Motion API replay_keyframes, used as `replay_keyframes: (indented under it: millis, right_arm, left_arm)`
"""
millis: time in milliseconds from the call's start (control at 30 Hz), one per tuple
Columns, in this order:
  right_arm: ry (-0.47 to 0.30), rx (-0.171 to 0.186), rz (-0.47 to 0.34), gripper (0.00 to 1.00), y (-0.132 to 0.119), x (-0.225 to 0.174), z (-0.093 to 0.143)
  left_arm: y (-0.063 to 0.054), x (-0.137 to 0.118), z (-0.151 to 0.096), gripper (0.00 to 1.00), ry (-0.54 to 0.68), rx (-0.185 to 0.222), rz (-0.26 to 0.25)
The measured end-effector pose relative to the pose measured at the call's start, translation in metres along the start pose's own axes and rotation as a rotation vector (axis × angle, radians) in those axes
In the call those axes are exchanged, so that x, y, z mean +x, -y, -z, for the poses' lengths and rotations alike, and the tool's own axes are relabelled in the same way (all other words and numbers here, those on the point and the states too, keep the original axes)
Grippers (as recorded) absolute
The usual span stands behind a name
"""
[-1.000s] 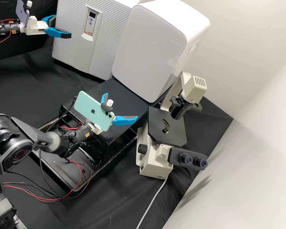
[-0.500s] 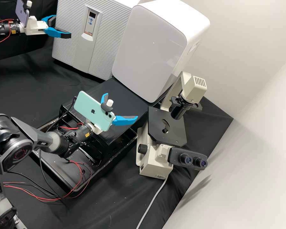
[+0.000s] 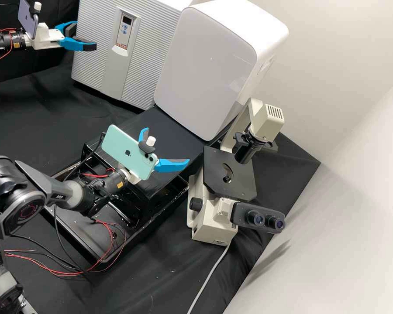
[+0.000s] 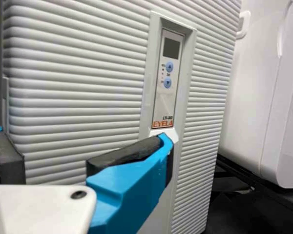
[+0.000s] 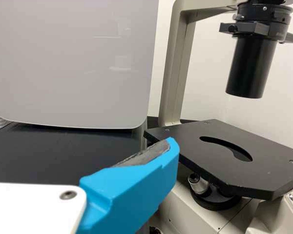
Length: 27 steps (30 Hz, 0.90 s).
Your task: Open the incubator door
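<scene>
Standing w/ its ribbed door (image 3: 91, 65) closed as far as I can tell, the incubator (image 3: 150, 48) has its control panel (image 3: 124, 35) flush in the front; no gap or inside shows. So the opening itself looks undone, approx. 0% of the swing.

Still some way short of the incubator's front is the L gripper (image 3: 84, 37), fingers spread, nothing btwn them. Its nearer blue finger (image 4: 132, 180) overlaps the front just below the panel in the L wrist view; it doesn't touch yet. Prob. the approach has barely begun. Left to do, I'd say: get a finger on the door's edge or grip, pull, then swing it wide. Can't make out for sure which edge is the free one, so a slip along the ribs is the likely risk.

Just beside the incubator is the white cabinet (image 3: 205, 74), w/ the microscope (image 3: 212, 218) farther off past it. R gripper (image 3: 166, 146) hangs well apart from the incubator, also spread & w/o a load; prob. no part for it ATM.
</scene>
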Motion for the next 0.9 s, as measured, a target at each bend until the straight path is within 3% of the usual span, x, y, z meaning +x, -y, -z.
replay_keyframes:
  millis: [667,900]
  right_arm:
    - [0.0,0.0,0.0,1.0,0.0,0.0,0.0]
    - [0.0,0.0,0.0,1.0,0.0,0.0,0.0]
  left_arm:
    - [-0.003,-0.008,-0.008,0.0,-0.062,-0.015,-0.018]
    - [-0.002,-0.01,-0.014,0.0,-0.088,0.008,-0.006]
